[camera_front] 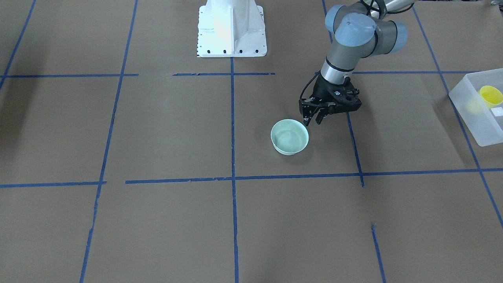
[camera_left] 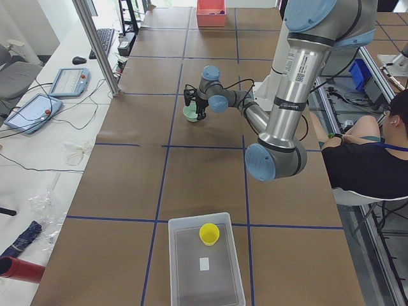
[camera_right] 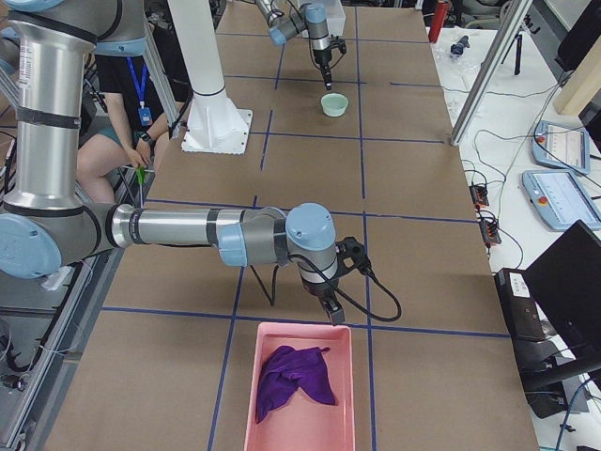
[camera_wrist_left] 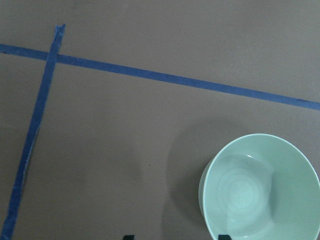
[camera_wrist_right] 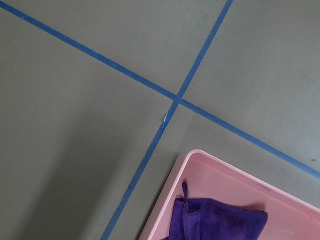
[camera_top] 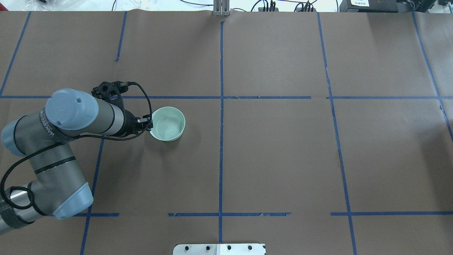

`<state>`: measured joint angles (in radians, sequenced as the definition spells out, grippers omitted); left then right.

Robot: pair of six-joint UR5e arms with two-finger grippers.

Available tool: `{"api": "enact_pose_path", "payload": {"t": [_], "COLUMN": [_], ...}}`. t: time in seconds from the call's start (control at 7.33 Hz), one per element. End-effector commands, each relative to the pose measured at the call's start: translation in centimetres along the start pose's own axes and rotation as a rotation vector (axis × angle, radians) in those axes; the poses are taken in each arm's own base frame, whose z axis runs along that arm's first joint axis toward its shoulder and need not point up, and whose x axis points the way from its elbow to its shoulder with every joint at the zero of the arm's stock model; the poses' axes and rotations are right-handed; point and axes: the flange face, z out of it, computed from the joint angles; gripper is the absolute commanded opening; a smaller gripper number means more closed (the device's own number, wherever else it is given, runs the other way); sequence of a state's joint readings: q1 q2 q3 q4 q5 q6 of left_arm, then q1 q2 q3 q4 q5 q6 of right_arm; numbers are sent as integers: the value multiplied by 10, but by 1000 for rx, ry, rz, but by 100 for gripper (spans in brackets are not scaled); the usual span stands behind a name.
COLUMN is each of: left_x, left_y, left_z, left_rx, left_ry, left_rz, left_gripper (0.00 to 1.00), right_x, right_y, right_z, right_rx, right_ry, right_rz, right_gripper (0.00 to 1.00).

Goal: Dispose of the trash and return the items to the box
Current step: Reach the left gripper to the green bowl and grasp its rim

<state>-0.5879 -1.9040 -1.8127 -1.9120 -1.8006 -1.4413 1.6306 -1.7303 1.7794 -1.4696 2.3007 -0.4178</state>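
The pale mint-green bowl (camera_front: pixel 289 136) stands upright on the brown table, left of centre in the overhead view (camera_top: pixel 167 124). My left gripper (camera_front: pixel 312 120) is open and empty, just above the bowl's near rim. In the left wrist view the bowl (camera_wrist_left: pixel 260 190) fills the lower right, and one fingertip (camera_wrist_left: pixel 225 236) is over its rim while the other is outside it. The yellow cup (camera_front: pixel 491 95) sits inside the frosted-white box (camera_front: pixel 465 112) at the table's left end (camera_left: pixel 185 268). My right gripper (camera_right: pixel 333 315) hangs near a pink tray; I cannot tell if it is open.
A pink tray (camera_right: pixel 324 432) at the table's right end holds a purple cloth (camera_right: pixel 293 376); the tray's rim (camera_wrist_right: pixel 235 172) and the cloth (camera_wrist_right: pixel 215 222) show in the right wrist view. The white robot base (camera_front: pixel 232 31) stands at the table's edge. A seated person (camera_left: pixel 363 159) is beside it.
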Motion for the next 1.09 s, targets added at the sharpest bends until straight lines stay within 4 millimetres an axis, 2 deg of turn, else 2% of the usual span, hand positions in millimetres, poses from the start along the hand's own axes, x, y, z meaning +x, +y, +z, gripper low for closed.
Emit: {"api": "enact_pose_path", "payload": {"t": [0.0,0.27,0.55,0.82,0.95], "left_x": [5,9,14,18,19], "left_y": [-2,4,8,8,3], "left_z": [18,30,32,18,-2], "left_rx": [-6,-16,-25,-22,-10], "left_ry": [-23,-36,-31,-10,8], "left_rz": [-14,-8,4,54,119], "left_gripper": [48,48,0,0,0], "right_x": [0,0,0,0,0], "right_y": [0,0,0,0,0], "right_z": [0,0,0,0,0], "right_rx": [0,-1,1,-1,1], "right_ry": [0,1,2,1,2], "right_rz": [-1,-1,-5,-6,-7], "right_gripper": [100,100,100,100,100]}}
